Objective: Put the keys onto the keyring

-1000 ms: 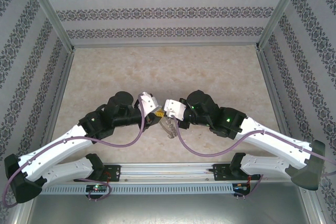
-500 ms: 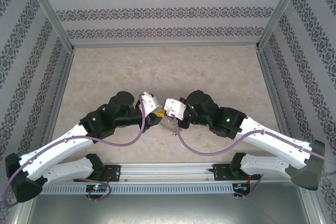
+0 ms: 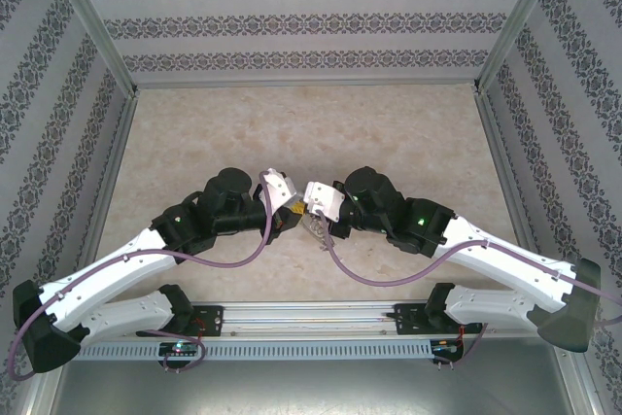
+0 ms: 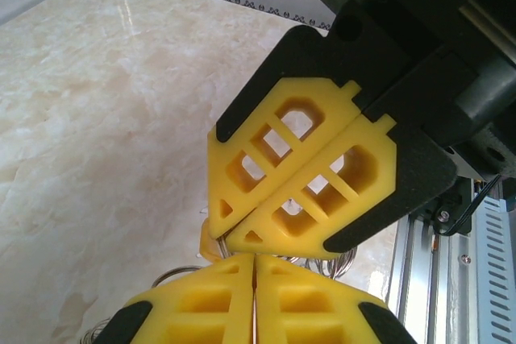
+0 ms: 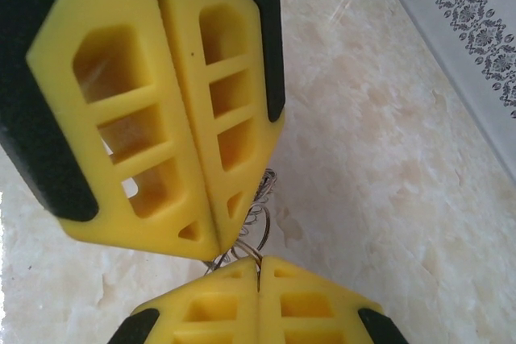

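The two grippers meet tip to tip well above the table's near middle. My right gripper [image 5: 260, 265] is shut, with a thin silver wire loop of the keyring [image 5: 260, 209] pinched at its tips. My left gripper [image 4: 255, 260] is shut right against it; whether it pinches anything I cannot tell. In the left wrist view, silver loops of the keyring [image 4: 348, 260] fan out behind the fingertips. The keys [image 4: 206, 245], a tiny orange piece, sit beside the right gripper's fingertips [image 4: 242, 231]. In the top view the left gripper [image 3: 291, 218] and right gripper [image 3: 311, 222] hide most of the keyring [image 3: 318, 233].
The marble-patterned table [image 3: 292, 133] lies bare behind and beside the arms. Patterned walls [image 3: 292, 21] close it in on three sides. A metal rail [image 3: 311, 318] runs along the near edge, between the arm bases.
The left gripper has closed and shifted slightly toward the right gripper. The keyring still hangs below the tips. The right arm has barely moved.
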Robot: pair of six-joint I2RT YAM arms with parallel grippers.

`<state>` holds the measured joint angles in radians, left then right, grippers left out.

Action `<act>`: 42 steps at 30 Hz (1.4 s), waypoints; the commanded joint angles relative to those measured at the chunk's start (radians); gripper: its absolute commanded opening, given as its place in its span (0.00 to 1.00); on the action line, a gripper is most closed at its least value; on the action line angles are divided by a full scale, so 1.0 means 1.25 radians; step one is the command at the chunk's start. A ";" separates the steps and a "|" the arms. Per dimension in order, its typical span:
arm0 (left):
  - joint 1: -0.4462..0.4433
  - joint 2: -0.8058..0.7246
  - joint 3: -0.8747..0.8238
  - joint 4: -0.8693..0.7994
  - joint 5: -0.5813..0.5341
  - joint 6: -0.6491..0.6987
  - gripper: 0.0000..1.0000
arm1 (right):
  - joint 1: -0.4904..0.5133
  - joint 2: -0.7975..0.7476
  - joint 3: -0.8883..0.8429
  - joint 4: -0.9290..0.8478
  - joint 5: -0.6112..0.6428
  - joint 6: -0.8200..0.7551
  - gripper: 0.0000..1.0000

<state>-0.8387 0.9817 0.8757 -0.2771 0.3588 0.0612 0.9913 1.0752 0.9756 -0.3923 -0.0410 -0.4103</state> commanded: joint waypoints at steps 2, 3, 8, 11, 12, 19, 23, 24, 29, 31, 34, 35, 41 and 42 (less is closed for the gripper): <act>-0.013 -0.025 0.003 0.043 0.015 -0.033 0.11 | 0.006 0.003 0.023 0.041 0.019 0.015 0.00; -0.013 -0.025 0.000 0.045 0.016 -0.037 0.11 | 0.006 0.004 0.022 0.044 0.017 0.017 0.00; -0.013 -0.012 -0.004 0.049 0.005 -0.042 0.11 | 0.006 -0.003 0.026 0.049 -0.002 0.018 0.00; -0.013 -0.003 0.001 0.043 -0.012 -0.040 0.11 | 0.006 -0.009 0.023 0.050 -0.008 0.018 0.00; -0.012 0.001 0.003 0.039 -0.019 -0.039 0.11 | 0.006 -0.011 0.020 0.051 -0.009 0.018 0.00; -0.013 0.012 0.007 0.031 -0.030 -0.033 0.10 | 0.006 -0.017 0.017 0.060 -0.032 0.014 0.00; -0.013 0.010 0.005 0.031 -0.036 -0.031 0.05 | 0.005 -0.030 0.006 0.070 -0.048 0.016 0.00; -0.013 0.010 0.004 0.029 -0.040 -0.029 0.05 | 0.006 -0.034 0.003 0.072 -0.051 0.016 0.00; -0.013 -0.002 -0.008 0.040 -0.064 -0.029 0.11 | 0.006 -0.052 -0.015 0.080 -0.057 0.014 0.00; -0.012 -0.004 -0.013 0.054 -0.069 -0.029 0.15 | 0.006 -0.060 -0.026 0.089 -0.069 0.016 0.00; -0.013 -0.005 -0.019 0.067 -0.069 -0.030 0.15 | 0.005 -0.066 -0.031 0.098 -0.081 0.015 0.00; -0.013 -0.006 -0.022 0.072 -0.068 -0.031 0.15 | 0.006 -0.067 -0.031 0.096 -0.084 0.014 0.00; -0.013 -0.007 -0.020 0.070 -0.041 -0.019 0.14 | 0.006 -0.070 -0.037 0.094 -0.087 0.012 0.00; -0.013 -0.012 -0.021 0.067 -0.036 -0.012 0.14 | 0.006 -0.071 -0.039 0.091 -0.087 0.010 0.00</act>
<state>-0.8444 0.9863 0.8616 -0.2348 0.3069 0.0227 0.9909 1.0130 0.9329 -0.3386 -0.0986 -0.3962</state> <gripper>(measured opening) 0.145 0.059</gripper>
